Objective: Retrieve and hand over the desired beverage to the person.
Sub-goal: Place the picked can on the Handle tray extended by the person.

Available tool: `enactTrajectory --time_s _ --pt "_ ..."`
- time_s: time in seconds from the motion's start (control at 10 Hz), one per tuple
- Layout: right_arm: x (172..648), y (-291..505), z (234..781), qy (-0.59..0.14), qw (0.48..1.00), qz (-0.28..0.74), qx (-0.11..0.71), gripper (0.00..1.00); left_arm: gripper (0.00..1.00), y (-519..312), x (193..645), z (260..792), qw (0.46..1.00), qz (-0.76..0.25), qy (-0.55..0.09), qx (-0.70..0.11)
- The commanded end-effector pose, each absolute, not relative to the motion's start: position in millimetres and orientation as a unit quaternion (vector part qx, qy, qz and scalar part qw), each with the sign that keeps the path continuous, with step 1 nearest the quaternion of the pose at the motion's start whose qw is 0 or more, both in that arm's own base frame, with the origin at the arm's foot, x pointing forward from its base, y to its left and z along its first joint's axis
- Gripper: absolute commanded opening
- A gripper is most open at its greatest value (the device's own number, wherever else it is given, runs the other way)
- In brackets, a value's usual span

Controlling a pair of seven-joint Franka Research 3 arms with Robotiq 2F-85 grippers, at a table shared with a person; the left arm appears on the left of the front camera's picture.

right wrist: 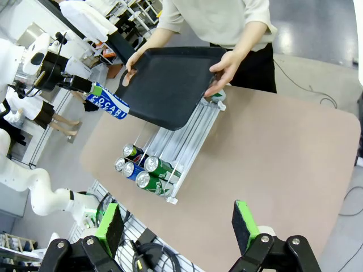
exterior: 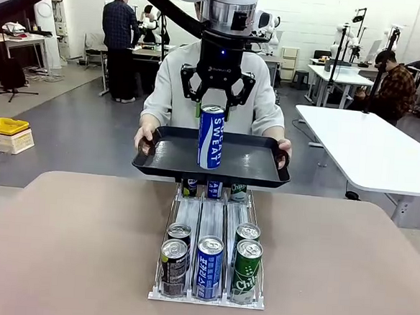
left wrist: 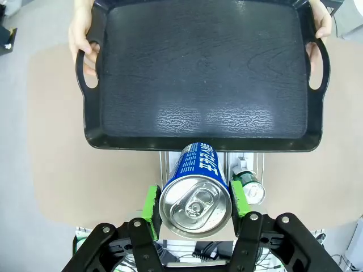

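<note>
Beige tabletop (exterior: 80, 264) filled the near half of the front view, set in a large workroom with a grey floor, white tables (exterior: 369, 147) off to the right and a yellow box (exterior: 4, 125) on the floor to the left. A clear rack (exterior: 191, 215) with three lanes lay along the middle of the tabletop. Its near end held a dark can (exterior: 174, 268), a blue rack can (exterior: 209, 267) and a green can (exterior: 246, 270) upright side by side, with two more cans just behind the outer ones. At the far side stood the person (exterior: 179, 83) in a light grey top, whose hands (left wrist: 82, 37) gripped the two end handles of a black tray (left wrist: 204, 73) held level above the rack's far end.

The left gripper (exterior: 212, 113) hung from above in the middle, its green pads clamped on either side of the blue-and-white can (exterior: 211, 137) near the top, the can upright. The can's base sat low at the tray's near rim; whether it touched the tray or hung just short of it was hard to judge, though the right wrist view suggested a small gap. The right gripper (right wrist: 177, 224) was spread wide with nothing between its pads, raised above the tabletop and well apart from the rack.
</note>
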State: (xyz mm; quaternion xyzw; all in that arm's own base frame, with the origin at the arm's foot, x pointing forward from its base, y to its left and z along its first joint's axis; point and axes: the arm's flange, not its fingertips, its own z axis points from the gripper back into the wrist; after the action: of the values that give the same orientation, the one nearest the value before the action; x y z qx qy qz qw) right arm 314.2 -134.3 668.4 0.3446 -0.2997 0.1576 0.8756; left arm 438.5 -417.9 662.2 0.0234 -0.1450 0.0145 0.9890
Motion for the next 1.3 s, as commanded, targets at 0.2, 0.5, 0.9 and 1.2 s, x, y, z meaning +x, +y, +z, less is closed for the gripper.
enactTrajectory --time_s 0.2,0.5,0.9,1.2 --pt "316.4 -133.9 668.1 -0.307 0.866 0.167 0.359 1.0 0.59 -410.6 467.8 673.6 0.99 -0.015 -0.143 0.008" --pt "316.4 -133.9 668.1 -0.307 0.866 0.167 0.359 1.0 0.59 -423.8 507.3 682.6 0.991 -0.032 -0.126 -0.014" --pt "316.4 -133.9 668.1 -0.307 0.866 0.167 0.359 1.0 0.59 -425.2 545.4 681.4 0.989 -0.003 -0.15 0.021" --pt "316.4 -133.9 668.1 -0.307 0.866 0.167 0.359 1.0 0.59 -416.4 571.9 664.0 0.989 0.008 -0.136 0.051"
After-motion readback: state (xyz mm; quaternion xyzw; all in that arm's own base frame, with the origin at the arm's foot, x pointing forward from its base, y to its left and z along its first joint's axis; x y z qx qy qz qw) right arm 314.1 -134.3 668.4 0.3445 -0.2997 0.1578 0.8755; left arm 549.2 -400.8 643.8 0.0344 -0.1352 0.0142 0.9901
